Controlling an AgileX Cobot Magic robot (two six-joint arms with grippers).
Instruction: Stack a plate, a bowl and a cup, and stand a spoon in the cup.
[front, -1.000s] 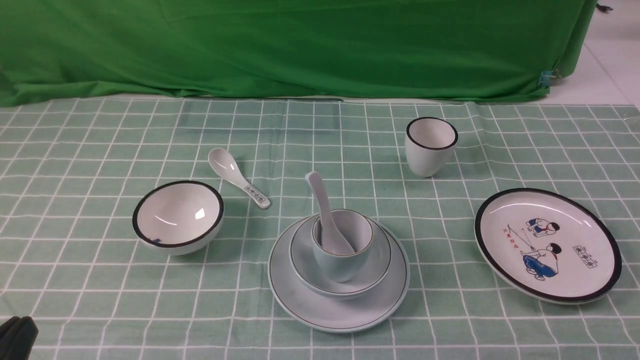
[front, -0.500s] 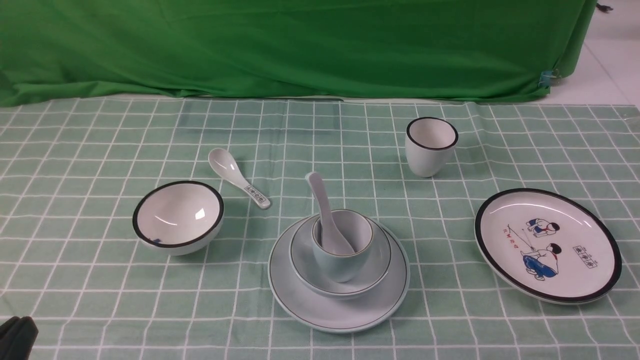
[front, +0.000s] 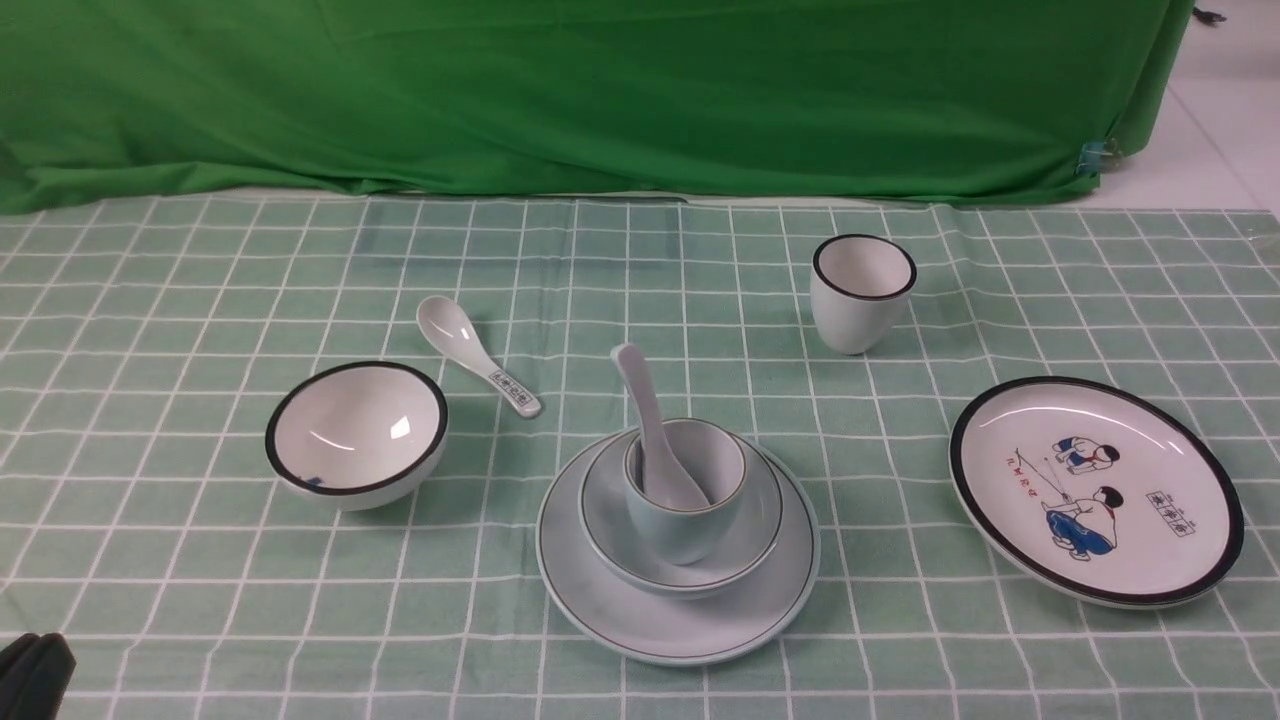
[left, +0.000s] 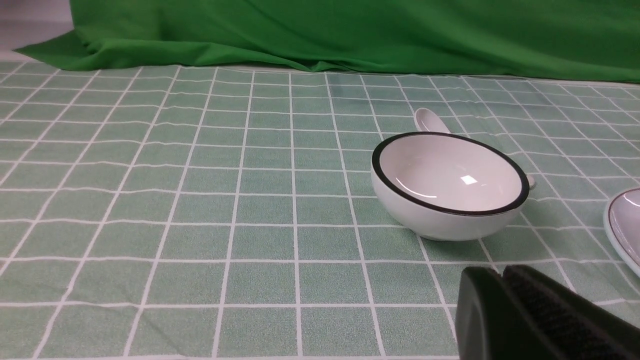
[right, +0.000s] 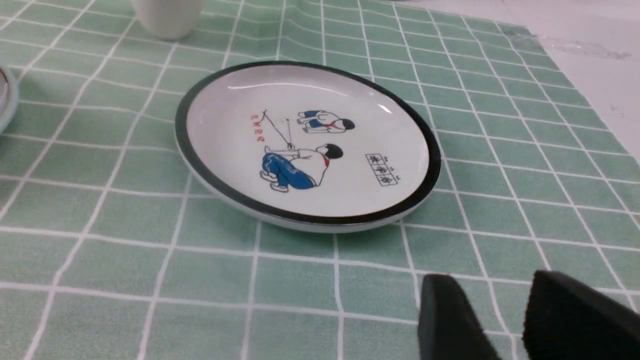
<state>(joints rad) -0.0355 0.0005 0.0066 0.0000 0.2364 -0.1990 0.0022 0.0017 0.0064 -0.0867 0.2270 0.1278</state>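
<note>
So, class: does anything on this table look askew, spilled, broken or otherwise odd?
Nothing stands out. The cup sits in the bowl on the plate, the spoon leaning inside it; nothing looks spilled or broken.

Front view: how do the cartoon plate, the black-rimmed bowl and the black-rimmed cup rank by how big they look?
1. Cartoon plate, widest.
2. Black-rimmed bowl.
3. Black-rimmed cup, though it stands farthest back, which shrinks it somewhat.
</note>
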